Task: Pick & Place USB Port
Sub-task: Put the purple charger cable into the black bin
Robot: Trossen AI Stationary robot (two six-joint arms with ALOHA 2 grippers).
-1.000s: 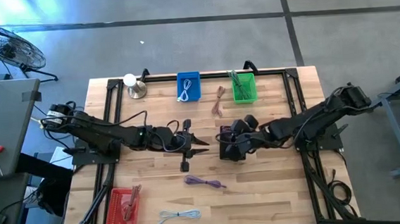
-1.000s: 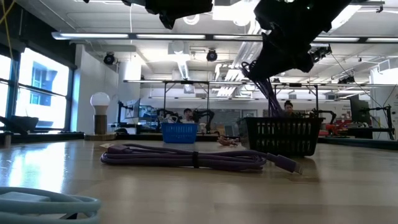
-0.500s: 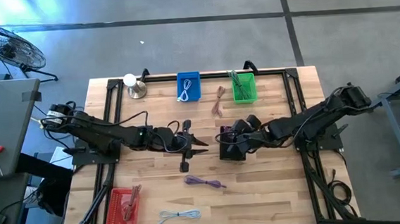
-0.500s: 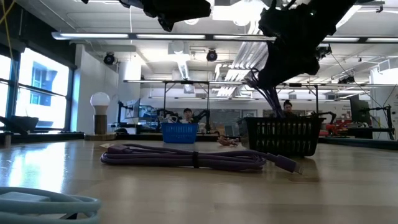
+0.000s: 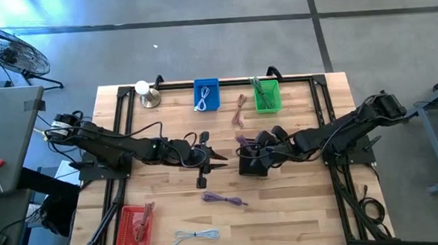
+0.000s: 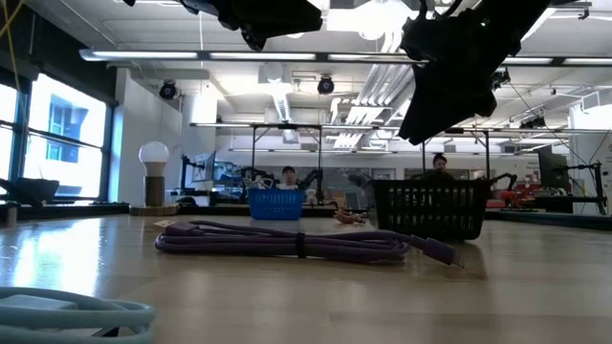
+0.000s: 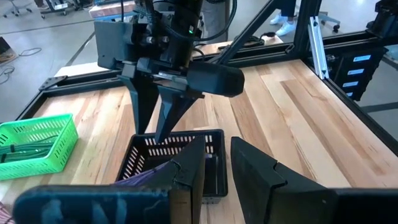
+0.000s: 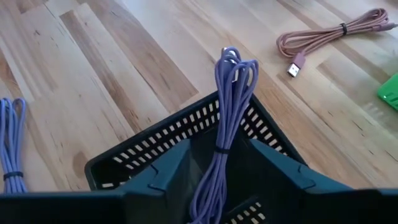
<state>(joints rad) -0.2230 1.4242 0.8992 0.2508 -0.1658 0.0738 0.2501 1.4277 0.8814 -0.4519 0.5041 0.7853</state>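
Note:
A bundled purple USB cable (image 8: 229,93) stands slanted in the black basket (image 8: 155,146), its looped end leaning over the rim; the loop shows in the high view as purple cable (image 5: 241,141). My right gripper (image 8: 219,146) hovers open over the basket (image 5: 252,169), one finger on either side of the cable and apart from it. My left gripper (image 5: 215,157) waits open just left of the basket, holding nothing. A second purple cable (image 5: 224,199) lies flat on the table nearer the front edge.
Along the far edge stand a blue basket (image 5: 206,95), a green basket (image 5: 267,96) and a lamp (image 5: 147,94). A pink cable (image 5: 240,109) lies between the baskets. A red basket (image 5: 136,227) and a pale blue cable (image 5: 196,235) sit at the near edge.
The purple cable that hung below my right gripper in the low view has dropped into the black basket and no longer shows under the gripper. In the high view its loop now rests on the basket's far-left rim. Both arms have stayed nearly in place.

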